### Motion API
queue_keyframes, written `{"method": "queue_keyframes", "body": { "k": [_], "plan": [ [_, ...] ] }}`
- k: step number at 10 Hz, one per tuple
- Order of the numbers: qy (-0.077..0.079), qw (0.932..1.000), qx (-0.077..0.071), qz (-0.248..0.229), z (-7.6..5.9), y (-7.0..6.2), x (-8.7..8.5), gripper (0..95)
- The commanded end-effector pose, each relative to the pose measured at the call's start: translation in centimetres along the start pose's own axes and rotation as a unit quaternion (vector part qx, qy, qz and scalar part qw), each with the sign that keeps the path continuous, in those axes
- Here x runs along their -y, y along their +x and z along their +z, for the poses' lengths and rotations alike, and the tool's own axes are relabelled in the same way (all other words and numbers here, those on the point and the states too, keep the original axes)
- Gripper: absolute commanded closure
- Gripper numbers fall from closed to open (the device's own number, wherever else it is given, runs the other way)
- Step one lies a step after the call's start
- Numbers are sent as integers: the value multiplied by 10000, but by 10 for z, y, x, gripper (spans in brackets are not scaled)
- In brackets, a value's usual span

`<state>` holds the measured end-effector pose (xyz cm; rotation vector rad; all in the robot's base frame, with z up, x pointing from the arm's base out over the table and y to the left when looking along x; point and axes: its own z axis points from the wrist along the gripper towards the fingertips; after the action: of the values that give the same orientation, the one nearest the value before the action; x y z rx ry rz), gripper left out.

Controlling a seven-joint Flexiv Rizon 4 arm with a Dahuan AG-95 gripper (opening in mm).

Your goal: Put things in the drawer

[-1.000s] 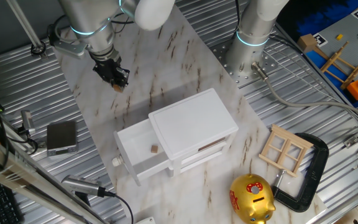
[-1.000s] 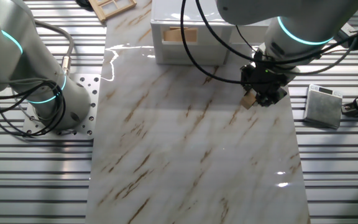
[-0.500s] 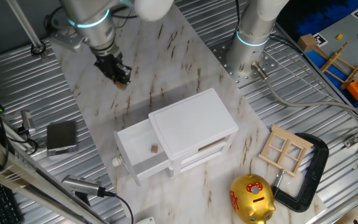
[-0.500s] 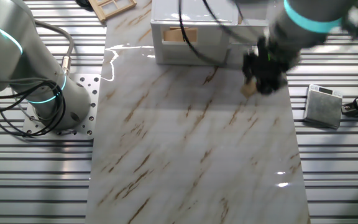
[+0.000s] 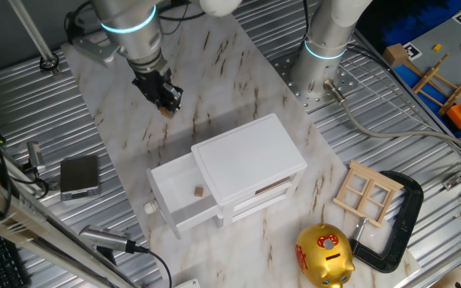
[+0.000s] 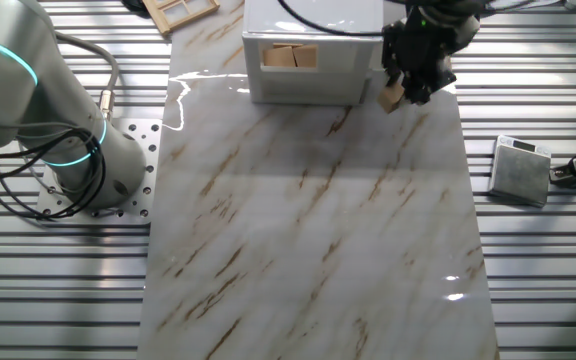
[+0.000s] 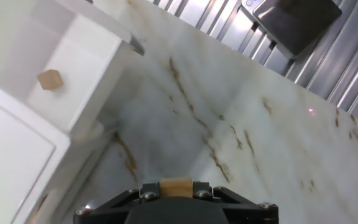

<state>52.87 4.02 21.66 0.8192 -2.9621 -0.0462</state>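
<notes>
My gripper (image 5: pixel 165 106) is shut on a small light-brown wooden block (image 5: pixel 166 112), held in the air above the marble board behind the white cabinet (image 5: pixel 250 152). The block also shows in the other fixed view (image 6: pixel 391 96) and between the jaws in the hand view (image 7: pixel 175 186). The upper drawer (image 5: pixel 160 192) stands pulled open toward the front left, with a round white knob (image 5: pixel 150 208). One more wooden block (image 5: pixel 199 191) lies inside it, seen in the hand view (image 7: pixel 50 79) too.
A gold piggy bank (image 5: pixel 324 255), a wooden window frame (image 5: pixel 366 192) and a black clamp (image 5: pixel 398 224) lie right of the cabinet. A small grey box (image 5: pixel 79 176) sits on the ribbed table at left. A second arm's base (image 5: pixel 323 48) stands at the back.
My gripper has moved with the block across the board toward the cabinet. The drawer and the block in it have not moved.
</notes>
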Motion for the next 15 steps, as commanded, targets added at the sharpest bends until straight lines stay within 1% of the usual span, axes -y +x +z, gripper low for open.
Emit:
{"method": "queue_keyframes", "body": {
  "k": [1, 2, 3, 5, 6, 7, 8, 9, 10, 11, 12, 13, 14, 15],
  "plan": [
    [16, 10000, -21, -3, 1, 2, 1, 950],
    [6, 10000, -7, -67, 1, 2, 1, 950],
    [43, 9999, -24, -137, 1, 2, 1, 950],
    [64, 9997, 52, -234, 1, 2, 1, 950],
    [42, 9997, 97, -236, 1, 2, 1, 950],
    [-100, 9998, 165, -98, 1, 2, 1, 950],
    [-107, 9998, 170, -81, 1, 2, 1, 950],
    [-117, 9998, 143, 76, -11, -5, -9, 950],
    [-137, 9997, 111, 173, -30, -12, -23, 950],
    [-138, 9996, 99, 224, -35, -14, -26, 950],
    [-141, 9993, 64, 340, -46, -22, -39, 950],
    [-134, 9990, 52, 420, -50, -28, -45, 950],
    [-135, 9985, 58, 535, -55, -42, -55, 950],
    [-139, 9981, 59, 604, -56, -51, -60, 950]
  ]
}}
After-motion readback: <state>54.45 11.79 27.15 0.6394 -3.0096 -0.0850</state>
